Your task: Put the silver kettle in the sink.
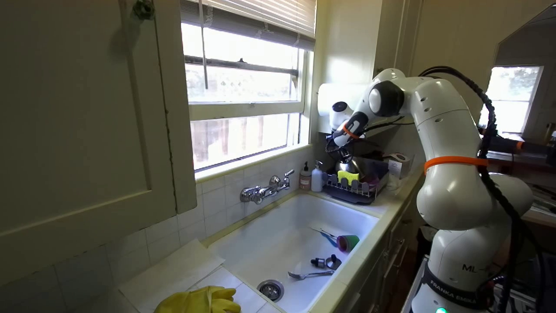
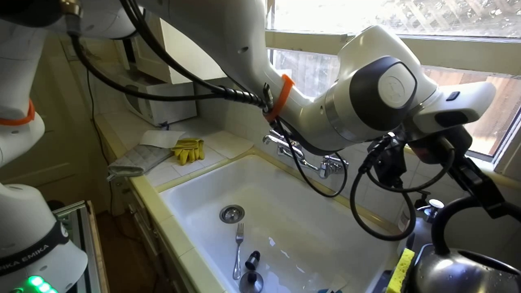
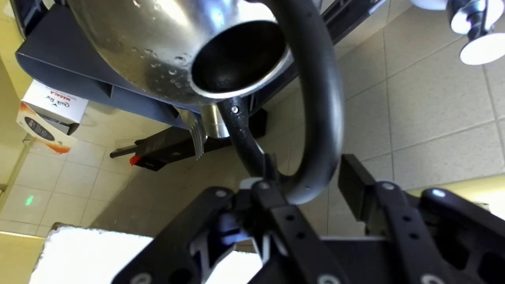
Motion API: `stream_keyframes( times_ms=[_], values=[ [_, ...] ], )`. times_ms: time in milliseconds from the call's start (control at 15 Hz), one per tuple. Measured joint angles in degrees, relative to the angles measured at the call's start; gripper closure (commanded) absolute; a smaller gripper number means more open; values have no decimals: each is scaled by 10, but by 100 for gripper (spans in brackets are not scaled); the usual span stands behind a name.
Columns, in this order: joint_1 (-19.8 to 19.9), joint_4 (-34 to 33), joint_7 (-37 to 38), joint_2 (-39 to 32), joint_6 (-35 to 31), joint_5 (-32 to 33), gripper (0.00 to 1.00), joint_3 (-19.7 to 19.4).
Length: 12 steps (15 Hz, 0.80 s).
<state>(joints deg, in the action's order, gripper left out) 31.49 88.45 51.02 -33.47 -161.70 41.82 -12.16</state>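
The silver kettle [image 3: 158,51] has an open top and a dark arched handle, with water drops on its side. It sits in the dark dish rack [image 1: 369,193] beyond the far end of the sink, and shows in both exterior views [image 1: 349,167] [image 2: 460,272]. My gripper [image 3: 309,169] is open around the handle's arch in the wrist view. The handle is close to one finger, and a gap shows to the other. In an exterior view the gripper [image 2: 492,207] is at the top of the handle. The white sink [image 1: 256,243] shows in both exterior views [image 2: 285,191].
A yellow sponge [image 1: 348,177] hangs at the rack's front. Two soap bottles [image 1: 305,178] [image 1: 317,179] stand beside the rack. The chrome taps [image 1: 265,191] stick out from the wall. A fork [image 1: 310,274], a cup [image 1: 347,243] and small items lie in the sink. Yellow gloves [image 2: 189,149] lie on the counter.
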Motion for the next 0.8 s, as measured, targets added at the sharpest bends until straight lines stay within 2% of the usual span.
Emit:
stream_keyframes(
  times_ms=[67,133,267,600,667,733,800],
  values=[
    [0,0,-2,0,1,0,95,0],
    [0,0,-4,0,2,0,97,0],
    [-1,0,-6,1,7,0,95,0],
    [-5,-1,-11,3,21,0,95,1],
    [-6,0,-14,3,23,0,53,1],
    [-7,0,-16,3,25,0,52,1],
    [-7,0,-18,3,28,1,45,1]
  ],
)
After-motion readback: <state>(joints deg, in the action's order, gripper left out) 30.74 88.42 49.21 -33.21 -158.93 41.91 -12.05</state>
